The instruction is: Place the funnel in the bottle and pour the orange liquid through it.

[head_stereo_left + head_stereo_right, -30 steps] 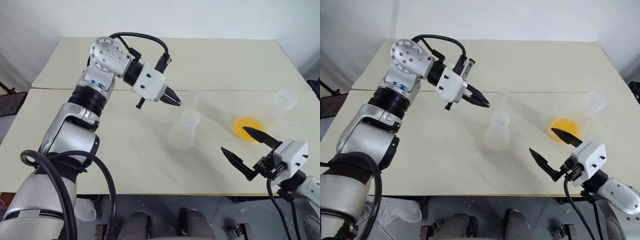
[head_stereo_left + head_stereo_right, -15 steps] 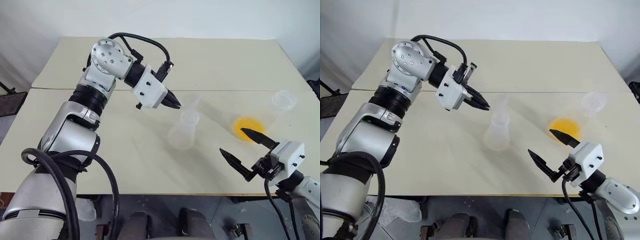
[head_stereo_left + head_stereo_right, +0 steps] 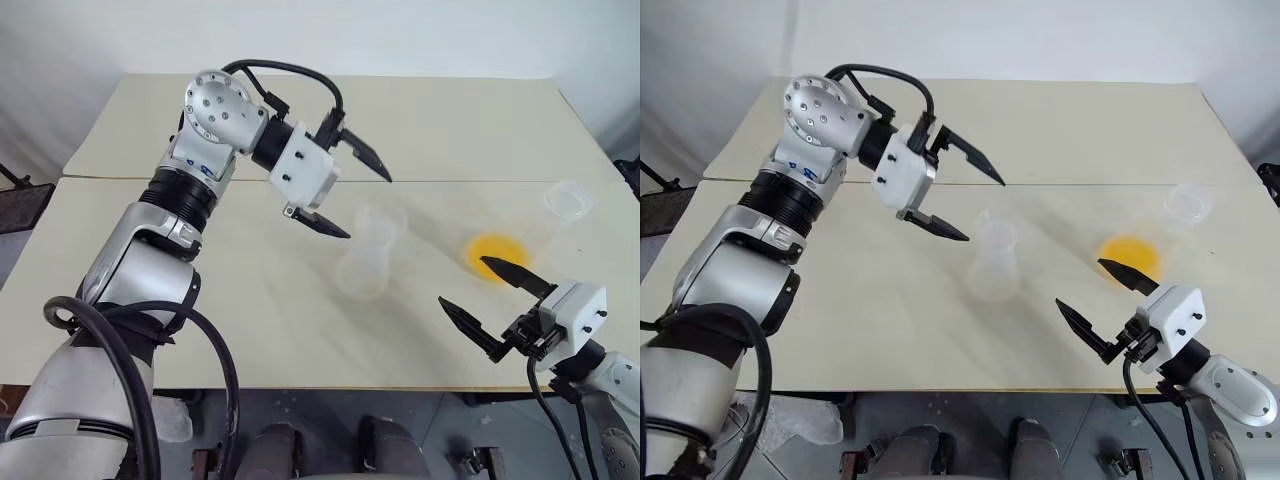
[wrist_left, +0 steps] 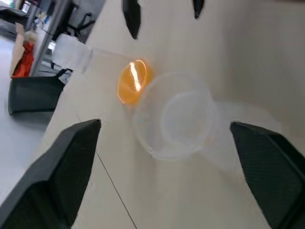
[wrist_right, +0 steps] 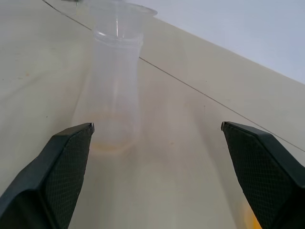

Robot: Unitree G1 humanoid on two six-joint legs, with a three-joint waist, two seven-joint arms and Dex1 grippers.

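Left eye view: funnel (image 3: 381, 214) beside spread left tool (image 3: 358, 197)

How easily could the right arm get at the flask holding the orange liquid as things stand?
Probably easily. The right gripper is open, and the larger flask with the orange liquid stands just beyond its fingers, with bare table between. The left gripper hovers over by the smaller flask.

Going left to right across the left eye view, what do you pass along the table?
Left gripper → bottle with the funnel on its neck → orange liquid → larger flask's mouth.
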